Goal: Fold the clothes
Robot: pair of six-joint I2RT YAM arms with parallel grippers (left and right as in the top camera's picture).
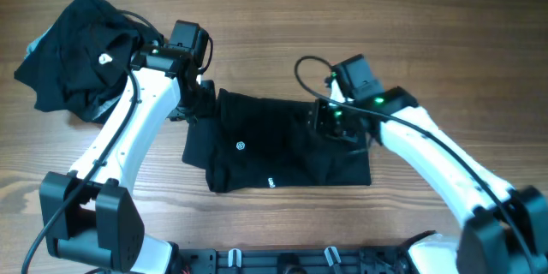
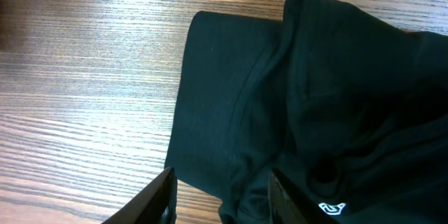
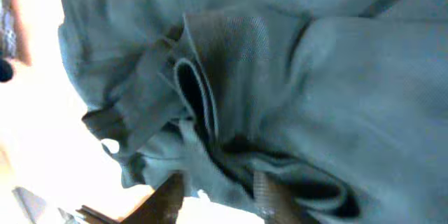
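A black shirt [image 1: 282,150] lies folded into a rough rectangle at mid-table, with a small white logo [image 1: 241,145] facing up. My left gripper [image 1: 199,103] is at the shirt's upper left corner. In the left wrist view the left gripper [image 2: 220,199] is open: one finger is over bare wood, the other over the cloth [image 2: 294,98], and the folded edge lies between them. My right gripper [image 1: 327,122] is low over the shirt's upper right part. In the right wrist view the right gripper [image 3: 217,196] has its fingers apart around rumpled fabric [image 3: 280,77], not pinching it.
A heap of more black clothes [image 1: 77,51] with grey trim lies at the far left back corner, behind the left arm. Bare wooden table [image 1: 445,51] surrounds the folded shirt. The arms' bases stand along the front edge [image 1: 282,261].
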